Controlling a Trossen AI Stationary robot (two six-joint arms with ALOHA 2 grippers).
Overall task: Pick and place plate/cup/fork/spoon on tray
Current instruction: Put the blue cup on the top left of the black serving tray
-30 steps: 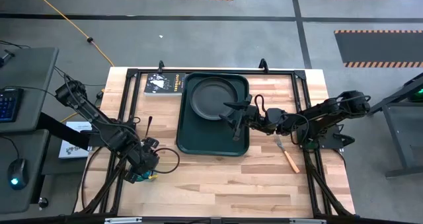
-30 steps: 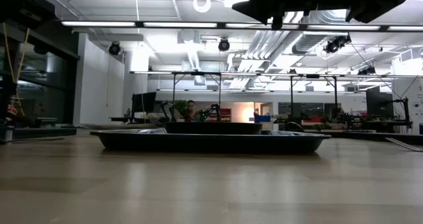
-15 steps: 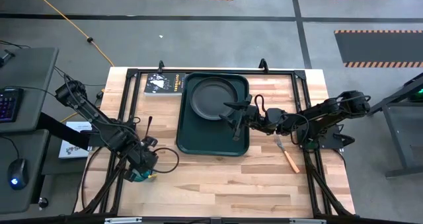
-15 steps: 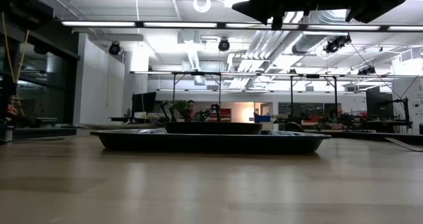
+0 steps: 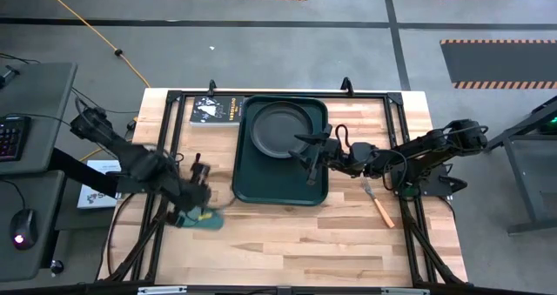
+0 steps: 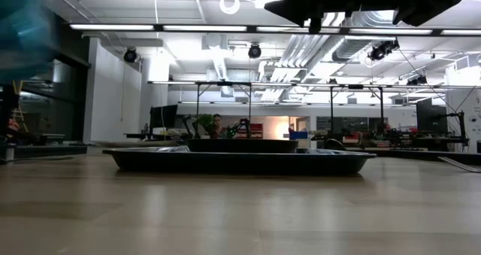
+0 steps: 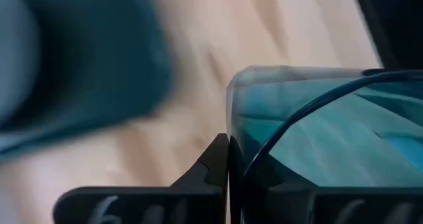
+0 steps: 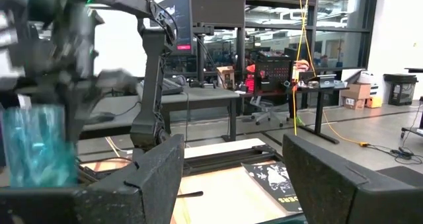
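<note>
- From above we see the left gripper (image 5: pixel 198 210) over the table's near-left part, left of the tray (image 5: pixel 280 189), pinching the teal cup (image 5: pixel 207 218); motion blur hides the contact.
- The left wrist view shows the cup (image 7: pixel 317 131) pressed against a dark finger (image 7: pixel 213 168), above bare wood.
- The right gripper (image 5: pixel 306 160) hangs over the tray with its fingers spread, beside the plate (image 5: pixel 280 128).
- The high and low views show the fork (image 5: pixel 380 208) lying on the table right of the tray.
- The low view shows tray (image 6: pixel 240 162) and plate (image 6: pixel 242 144) edge-on.
</note>
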